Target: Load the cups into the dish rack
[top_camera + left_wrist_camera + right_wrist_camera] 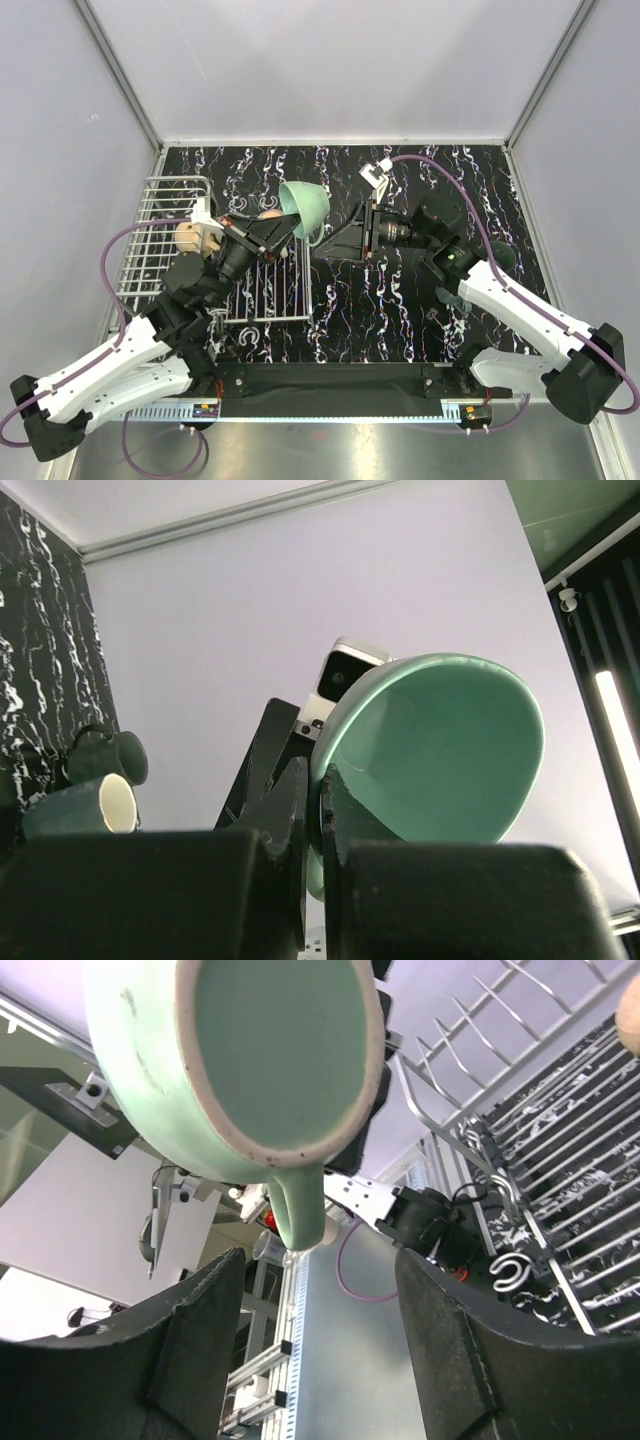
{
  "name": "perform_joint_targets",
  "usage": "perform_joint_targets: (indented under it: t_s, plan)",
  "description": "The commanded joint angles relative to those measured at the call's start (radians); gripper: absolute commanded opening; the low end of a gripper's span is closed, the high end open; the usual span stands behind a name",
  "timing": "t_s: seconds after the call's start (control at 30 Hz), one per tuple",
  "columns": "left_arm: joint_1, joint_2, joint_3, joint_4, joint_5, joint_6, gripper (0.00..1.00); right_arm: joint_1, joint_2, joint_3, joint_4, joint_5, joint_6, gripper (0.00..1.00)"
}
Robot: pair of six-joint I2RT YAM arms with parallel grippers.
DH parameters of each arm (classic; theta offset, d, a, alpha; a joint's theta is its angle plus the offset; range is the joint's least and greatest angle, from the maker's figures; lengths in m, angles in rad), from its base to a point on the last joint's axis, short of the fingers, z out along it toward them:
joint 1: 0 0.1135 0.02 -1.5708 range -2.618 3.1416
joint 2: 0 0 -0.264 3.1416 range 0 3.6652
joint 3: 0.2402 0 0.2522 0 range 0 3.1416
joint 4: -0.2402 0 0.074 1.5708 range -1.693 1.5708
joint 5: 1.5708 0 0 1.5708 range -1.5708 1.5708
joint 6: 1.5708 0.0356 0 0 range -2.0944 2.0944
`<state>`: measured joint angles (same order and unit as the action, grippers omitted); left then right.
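My left gripper [285,228] is shut on the rim of a mint green cup [305,204] and holds it in the air, above the right edge of the white wire dish rack [160,215]. The left wrist view shows both fingers [290,810] pinching the cup's wall [440,750]. My right gripper [326,245] is open, just under the cup. In the right wrist view the cup's base [275,1050] faces the camera, and its handle [300,1205] hangs just above the gap between the fingers without touching either. A peach-tan cup [187,238] lies in the rack.
Two grey-teal cups [105,805] [118,755] stand on the black marbled table, seen in the left wrist view. The rack's flat grid [270,295] lies under the left arm. Rack wires [520,1160] run at the right of the right wrist view.
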<state>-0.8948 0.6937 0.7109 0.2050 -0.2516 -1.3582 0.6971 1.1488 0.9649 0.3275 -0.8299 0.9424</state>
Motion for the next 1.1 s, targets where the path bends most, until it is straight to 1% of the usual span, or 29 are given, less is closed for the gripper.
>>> perform_joint_targets:
  t_s: [0.0, 0.07, 0.23, 0.3, 0.33, 0.37, 0.43, 0.47, 0.53, 0.57, 0.6, 0.63, 0.67, 0.73, 0.77, 0.8, 0.83, 0.87, 0.9, 0.93, 0.97, 1.03, 1.07]
  plan:
    - [0.002, 0.006, -0.002, 0.165, 0.023, -0.05, 0.0, 0.015, 0.006, -0.005, 0.16, 0.003, 0.047, 0.68]
    - [0.002, 0.013, -0.005, 0.178, 0.032, -0.061, 0.0, 0.013, 0.003, -0.006, 0.174, 0.018, 0.052, 0.65]
    - [0.0, 0.032, -0.037, 0.232, 0.061, -0.098, 0.0, 0.013, 0.009, 0.0, 0.192, 0.035, 0.071, 0.61]
    - [-0.004, 0.036, -0.04, 0.229, 0.066, -0.097, 0.0, 0.015, 0.025, 0.001, 0.223, 0.035, 0.101, 0.56]
    - [-0.007, 0.039, -0.044, 0.229, 0.064, -0.098, 0.0, 0.013, 0.025, 0.003, 0.223, 0.035, 0.101, 0.56]
    - [-0.012, 0.041, -0.048, 0.244, 0.066, -0.096, 0.0, 0.015, 0.034, 0.003, 0.24, 0.034, 0.119, 0.51]
    - [-0.013, 0.044, -0.048, 0.246, 0.071, -0.093, 0.0, 0.013, 0.045, 0.005, 0.246, 0.035, 0.13, 0.45]
    - [-0.015, 0.046, -0.045, 0.244, 0.074, -0.085, 0.0, 0.015, 0.049, 0.005, 0.246, 0.041, 0.133, 0.4]
    - [-0.016, 0.046, -0.042, 0.235, 0.092, -0.079, 0.0, 0.013, 0.057, 0.003, 0.242, 0.057, 0.137, 0.14]
    - [-0.015, 0.044, -0.038, 0.225, 0.103, -0.053, 0.0, 0.015, 0.061, 0.006, 0.207, 0.066, 0.137, 0.0]
    - [-0.016, 0.04, -0.03, 0.217, 0.123, -0.033, 0.0, 0.013, 0.066, 0.023, 0.174, 0.075, 0.131, 0.0]
    - [-0.018, 0.035, -0.021, 0.197, 0.133, -0.013, 0.04, 0.013, 0.075, 0.035, 0.142, 0.074, 0.125, 0.0]
    - [-0.018, 0.03, -0.007, 0.11, 0.138, 0.023, 0.14, 0.013, 0.084, 0.046, 0.096, 0.074, 0.112, 0.0]
    - [-0.023, 0.009, 0.025, 0.012, 0.129, 0.051, 0.45, 0.013, 0.078, 0.066, 0.035, 0.095, 0.082, 0.0]
    - [-0.023, -0.022, 0.03, -0.11, 0.12, 0.056, 0.72, 0.013, 0.062, 0.078, -0.081, 0.145, 0.015, 0.0]
    - [-0.023, -0.04, 0.03, -0.171, 0.086, 0.057, 0.81, 0.013, 0.054, 0.113, -0.144, 0.17, -0.022, 0.0]
    - [-0.024, -0.061, 0.027, -0.232, 0.068, 0.054, 0.87, 0.013, 0.042, 0.133, -0.207, 0.195, -0.099, 0.0]
    - [-0.024, -0.104, 0.022, -0.345, 0.048, 0.047, 0.97, 0.013, 0.039, 0.153, -0.329, 0.262, -0.138, 0.0]
    - [-0.024, -0.127, 0.009, -0.384, 0.017, 0.048, 0.99, 0.015, 0.037, 0.194, -0.402, 0.293, -0.174, 0.0]
    - [-0.024, -0.152, 0.001, -0.416, 0.005, 0.047, 0.99, 0.013, 0.038, 0.218, -0.456, 0.319, -0.264, 0.0]
    - [-0.024, -0.19, -0.001, -0.468, -0.004, 0.05, 0.99, 0.013, 0.045, 0.279, -0.59, 0.413, -0.316, 0.0]
    - [-0.024, -0.209, 0.024, -0.509, -0.018, 0.071, 0.99, 0.013, 0.083, 0.34, -0.732, 0.535, -0.446, 0.0]
    - [-0.024, -0.2, 0.051, -0.563, -0.017, 0.115, 0.99, 0.013, 0.1, 0.365, -0.833, 0.634, -0.482, 0.0]
